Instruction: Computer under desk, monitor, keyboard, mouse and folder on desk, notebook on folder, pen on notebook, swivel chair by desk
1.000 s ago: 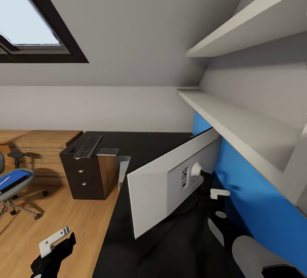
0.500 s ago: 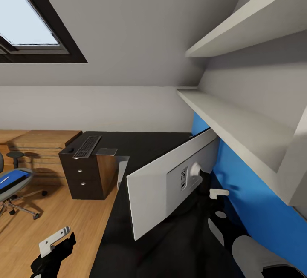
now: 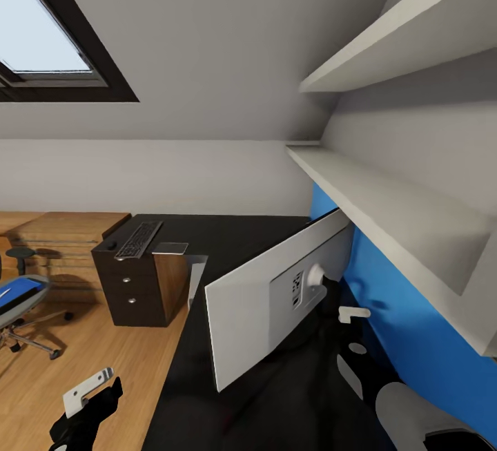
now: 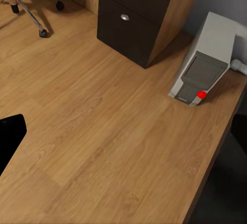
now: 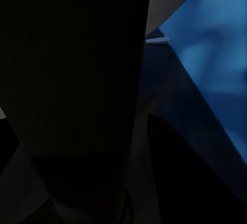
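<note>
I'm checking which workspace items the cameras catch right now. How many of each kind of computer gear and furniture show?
Monitor: 1
Keyboard: 1
Computer: 1
Desk: 1
Swivel chair: 1
Folder: 1
Total: 6

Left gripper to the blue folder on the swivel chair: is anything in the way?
Nothing visible does. In the head view, bare wooden floor lies between the left gripper and the swivel chair carrying the folder. The desk stands off to the right.
</note>
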Robot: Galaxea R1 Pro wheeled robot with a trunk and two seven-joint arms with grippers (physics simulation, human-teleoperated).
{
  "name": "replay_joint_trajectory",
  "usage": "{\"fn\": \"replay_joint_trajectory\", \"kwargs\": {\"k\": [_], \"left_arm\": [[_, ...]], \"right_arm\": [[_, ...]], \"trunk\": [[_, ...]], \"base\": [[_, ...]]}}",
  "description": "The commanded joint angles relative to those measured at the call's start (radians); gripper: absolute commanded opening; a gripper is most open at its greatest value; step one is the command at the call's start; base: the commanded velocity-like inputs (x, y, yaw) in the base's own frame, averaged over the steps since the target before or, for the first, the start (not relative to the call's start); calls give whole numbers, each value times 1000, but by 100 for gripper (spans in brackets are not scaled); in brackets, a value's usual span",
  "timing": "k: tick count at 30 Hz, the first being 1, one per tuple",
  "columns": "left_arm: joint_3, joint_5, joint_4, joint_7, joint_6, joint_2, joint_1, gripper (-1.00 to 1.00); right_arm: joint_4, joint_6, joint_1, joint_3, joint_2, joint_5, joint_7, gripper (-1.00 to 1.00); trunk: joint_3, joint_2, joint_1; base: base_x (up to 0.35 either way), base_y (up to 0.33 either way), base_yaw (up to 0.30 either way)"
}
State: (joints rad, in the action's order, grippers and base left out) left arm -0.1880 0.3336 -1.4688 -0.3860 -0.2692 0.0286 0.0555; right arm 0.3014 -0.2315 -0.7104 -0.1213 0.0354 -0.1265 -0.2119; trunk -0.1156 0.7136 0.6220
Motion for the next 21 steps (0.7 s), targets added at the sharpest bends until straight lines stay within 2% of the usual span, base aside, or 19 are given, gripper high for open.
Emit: {"fn": "replay_joint_trajectory", "kwargs": {"k": [1, 7, 8, 21], "left_arm": [[-1, 8, -2, -4, -4, 0, 0, 100], [-2, 8, -2, -4, -4, 0, 0, 100], [-2, 8, -2, -4, -4, 0, 0, 100], [-2, 9, -2, -4, -4, 0, 0, 100]], "right_arm": [[0, -8, -1, -11, 1, -13, -46, -100], [-1, -8, -1, -11, 1, -13, -46, -100], [-1, -8, -1, -11, 1, -13, -46, 100], [-1, -8, -1, -11, 1, -12, -45, 100]], "trunk": [[-1, 1, 0], [-1, 1, 0], [-1, 1, 0], [-1, 1, 0]], "base": [[12, -3, 0], [4, -1, 0], [1, 0, 0], [-23, 0, 0]]}}
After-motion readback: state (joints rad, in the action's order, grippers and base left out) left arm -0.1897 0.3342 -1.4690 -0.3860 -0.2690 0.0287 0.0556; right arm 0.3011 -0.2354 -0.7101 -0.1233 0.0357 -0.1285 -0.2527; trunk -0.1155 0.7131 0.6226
